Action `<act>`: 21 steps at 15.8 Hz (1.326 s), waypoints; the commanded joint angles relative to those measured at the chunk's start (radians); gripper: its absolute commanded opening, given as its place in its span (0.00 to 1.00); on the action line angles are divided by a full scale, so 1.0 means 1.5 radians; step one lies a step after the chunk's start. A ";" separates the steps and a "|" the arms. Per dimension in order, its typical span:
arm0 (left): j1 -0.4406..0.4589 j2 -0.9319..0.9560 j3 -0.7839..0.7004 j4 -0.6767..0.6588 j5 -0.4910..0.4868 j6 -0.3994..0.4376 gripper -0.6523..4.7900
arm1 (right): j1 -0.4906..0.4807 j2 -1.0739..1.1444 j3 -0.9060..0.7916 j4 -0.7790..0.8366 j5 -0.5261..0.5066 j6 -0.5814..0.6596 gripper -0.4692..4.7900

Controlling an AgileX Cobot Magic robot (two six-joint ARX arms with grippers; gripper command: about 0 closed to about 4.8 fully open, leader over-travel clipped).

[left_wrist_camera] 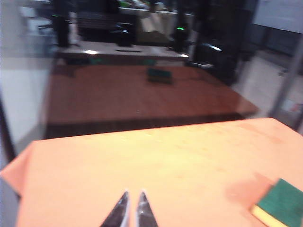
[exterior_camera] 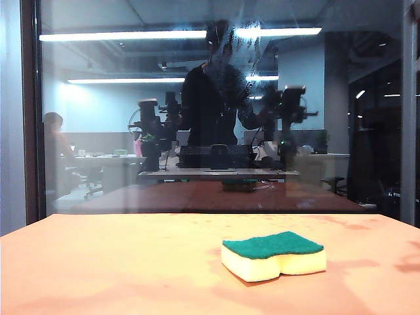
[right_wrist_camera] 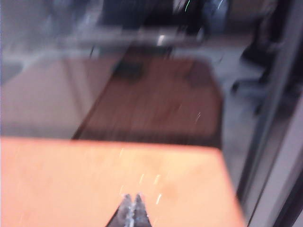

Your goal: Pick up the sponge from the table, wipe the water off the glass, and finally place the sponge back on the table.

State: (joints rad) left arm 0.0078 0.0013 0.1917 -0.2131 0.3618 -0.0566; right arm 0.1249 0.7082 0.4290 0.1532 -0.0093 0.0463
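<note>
**Both jaws shut and empty, sponge lying on the table**

Exterior view: no gripper seen directly. Sponge [exterior_camera: 273, 255] green side up on the table [exterior_camera: 98, 269], in front of the glass [exterior_camera: 197, 98], well apart from it. Water [exterior_camera: 239, 42] hazy high on the pane.

Left wrist view: left gripper [left_wrist_camera: 132, 208] closed on nothing, above the table, off to the side of the sponge.

Right wrist view: blurred; right gripper [right_wrist_camera: 133, 208] pinched shut, empty, sponge out of sight.

Judged either unstarted or finished; if unstarted, next: open over the sponge, descend, grasp.

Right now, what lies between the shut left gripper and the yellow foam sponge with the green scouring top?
Only bare orange-tan table, per the left wrist view, between left gripper and sponge.
</note>
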 commanded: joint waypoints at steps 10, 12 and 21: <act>0.000 0.001 -0.010 0.059 -0.127 0.073 0.17 | 0.000 -0.439 -0.189 -0.112 0.100 -0.014 0.07; 0.000 0.001 -0.028 0.102 -0.130 0.073 0.17 | 0.000 -0.471 -0.197 -0.133 0.100 -0.014 0.07; 0.000 0.001 -0.122 0.258 -0.141 0.073 0.17 | 0.000 -0.471 -0.216 -0.137 0.115 -0.017 0.07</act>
State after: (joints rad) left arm 0.0078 0.0017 0.0051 0.1604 0.1528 0.0521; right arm 0.1249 0.0025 0.1074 -0.0677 0.1574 0.0269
